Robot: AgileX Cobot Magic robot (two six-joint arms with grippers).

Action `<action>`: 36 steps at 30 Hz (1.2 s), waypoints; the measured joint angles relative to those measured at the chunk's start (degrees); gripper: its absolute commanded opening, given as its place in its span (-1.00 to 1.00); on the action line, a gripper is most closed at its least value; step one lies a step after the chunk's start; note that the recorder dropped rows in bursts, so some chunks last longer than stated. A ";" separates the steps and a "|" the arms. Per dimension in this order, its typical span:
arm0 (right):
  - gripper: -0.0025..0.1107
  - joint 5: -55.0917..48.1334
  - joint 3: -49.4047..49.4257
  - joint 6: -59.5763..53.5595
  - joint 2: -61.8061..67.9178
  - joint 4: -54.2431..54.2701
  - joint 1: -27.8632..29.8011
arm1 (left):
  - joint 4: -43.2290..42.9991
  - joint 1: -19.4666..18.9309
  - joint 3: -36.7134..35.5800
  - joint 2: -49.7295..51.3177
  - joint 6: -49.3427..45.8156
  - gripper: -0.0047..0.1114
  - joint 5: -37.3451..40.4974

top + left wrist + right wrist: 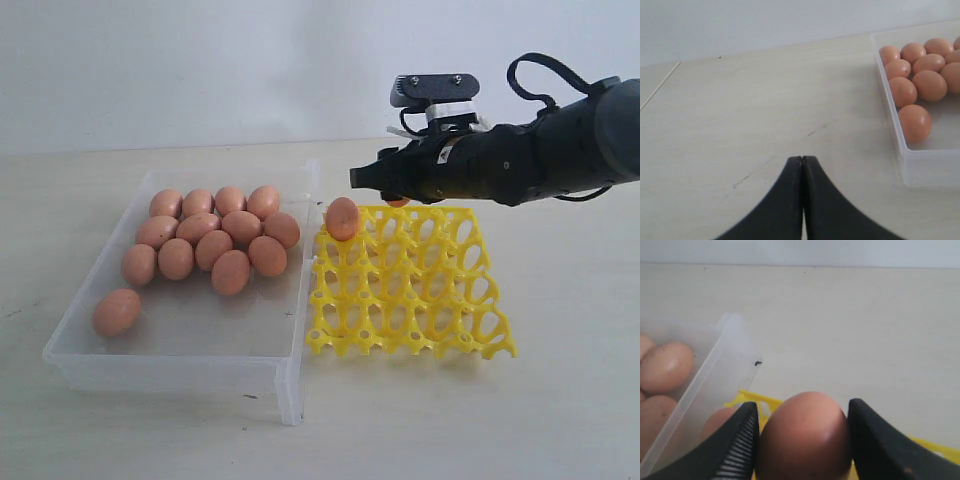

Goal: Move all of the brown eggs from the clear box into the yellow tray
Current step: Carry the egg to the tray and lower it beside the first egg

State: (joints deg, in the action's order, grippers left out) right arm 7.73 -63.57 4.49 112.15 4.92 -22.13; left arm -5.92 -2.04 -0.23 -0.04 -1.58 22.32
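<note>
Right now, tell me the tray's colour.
The tray is bright yellow; best seen in the exterior view.

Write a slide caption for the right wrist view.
Right hand grips a smooth brown egg above the yellow plastic tray.

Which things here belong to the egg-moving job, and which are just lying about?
Job: brown eggs; clear box; yellow tray; right jaws, gripping one egg.
Lying about: nothing loose. Only the table and the left jaws, shut and holding nothing.
</note>
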 measured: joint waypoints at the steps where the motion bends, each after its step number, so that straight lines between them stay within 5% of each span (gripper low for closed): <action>1: -0.96 0.15 0.00 0.11 0.28 -0.13 -0.12 | 0.00 0.00 0.00 0.00 0.00 -0.92 0.00; 36: -0.84 2.38 0.00 7.45 3.69 -8.50 -1.03 | 0.00 0.00 0.00 0.00 0.00 -0.92 0.00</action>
State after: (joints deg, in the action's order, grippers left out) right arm 10.11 -63.57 11.93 115.84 -3.57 -23.16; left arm -5.92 -2.04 -0.23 -0.04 -1.58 22.32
